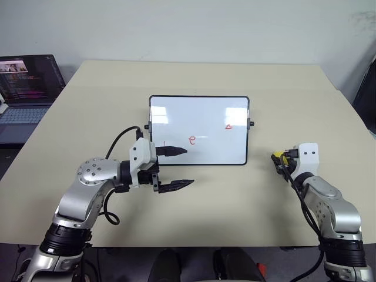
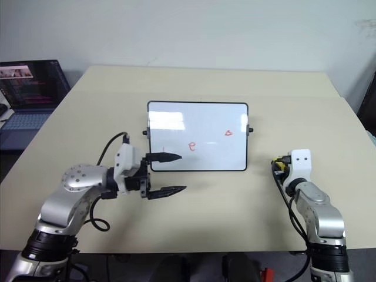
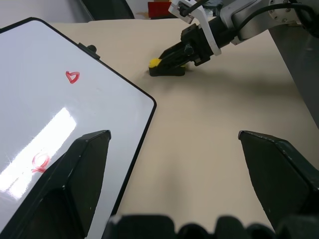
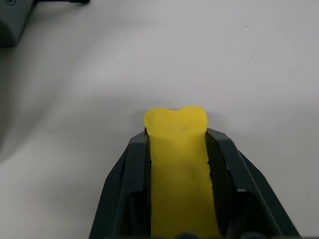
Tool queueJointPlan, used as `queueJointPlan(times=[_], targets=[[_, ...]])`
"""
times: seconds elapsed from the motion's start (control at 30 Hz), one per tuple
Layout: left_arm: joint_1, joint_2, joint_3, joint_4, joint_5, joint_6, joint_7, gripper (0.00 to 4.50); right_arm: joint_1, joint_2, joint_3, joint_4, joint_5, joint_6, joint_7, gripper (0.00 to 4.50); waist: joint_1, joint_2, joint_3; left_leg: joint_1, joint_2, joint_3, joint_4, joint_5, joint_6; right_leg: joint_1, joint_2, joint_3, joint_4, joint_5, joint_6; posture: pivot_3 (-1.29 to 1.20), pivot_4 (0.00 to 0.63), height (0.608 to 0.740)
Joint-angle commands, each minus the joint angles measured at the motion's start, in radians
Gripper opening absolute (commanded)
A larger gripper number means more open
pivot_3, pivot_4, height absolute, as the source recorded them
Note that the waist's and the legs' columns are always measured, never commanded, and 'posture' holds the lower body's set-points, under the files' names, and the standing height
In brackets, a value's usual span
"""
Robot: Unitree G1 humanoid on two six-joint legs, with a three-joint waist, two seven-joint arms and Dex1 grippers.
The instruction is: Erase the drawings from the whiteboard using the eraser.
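Glossy whiteboard (image 1: 200,126), matt table (image 1: 194,76)

Whiteboard (image 1: 200,130) mid-table (image 1: 194,217), eraser (image 3: 167,67) to its right, laptop (image 1: 26,88) far left

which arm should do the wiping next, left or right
Right. Its tool is shut on the eraser, off the whiteboard's right side. The left tool is open and holds nothing, at the board's lower left corner, near the red drawings.
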Motion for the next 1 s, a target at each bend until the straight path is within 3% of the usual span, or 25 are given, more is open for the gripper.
queueJointPlan(times=[0.03, 0.37, 0.63, 1.0], targets=[[0.009, 0.014, 0.032, -0.028, -0.012, 0.011, 0.010, 4.50, 0.004, -0.008, -0.033, -0.061, 0.008, -0.009, 0.008, 1.14, 0.000, 0.000, 0.000, 0.000, 0.000, 0.000, 0.000, 0.000, 0.000, 0.000, 0.000, 0.000, 0.000, 0.000, 0.000, 0.00, 0.150, 0.740], [0.050, 0.023, 0.042, -0.059, -0.015, 0.051, 0.040, 4.50, 0.090, -0.053, 0.004, -0.244, 0.025, 0.037, 0.072, 1.14, 0.000, 0.000, 0.000, 0.000, 0.000, -0.002, 0.000, 0.000, 0.000, 0.000, 0.000, 0.000, 0.000, 0.000, 0.001, 0.00, 0.150, 0.740], [0.109, 0.032, 0.082, -0.101, -0.021, 0.087, 0.093, 4.50, 0.178, -0.130, 0.072, -0.470, 0.120, 0.141, 0.205, 1.14, 0.000, 0.000, 0.000, 0.000, 0.001, -0.002, 0.000, 0.000, 0.000, 0.000, 0.000, 0.000, 0.000, -0.002, 0.004, 0.00, 0.150, 0.740], [0.206, 0.043, 0.169, -0.169, -0.028, 0.142, 0.186, 4.50, 0.069, -0.167, 0.219, -0.492, 0.131, 0.141, 0.270, 1.14, -0.004, 0.000, 0.000, 0.001, 0.000, -0.002, 0.000, 0.000, 0.000, 0.001, 0.000, 0.000, 0.000, -0.002, 0.004, 0.00, 0.150, 0.740]])
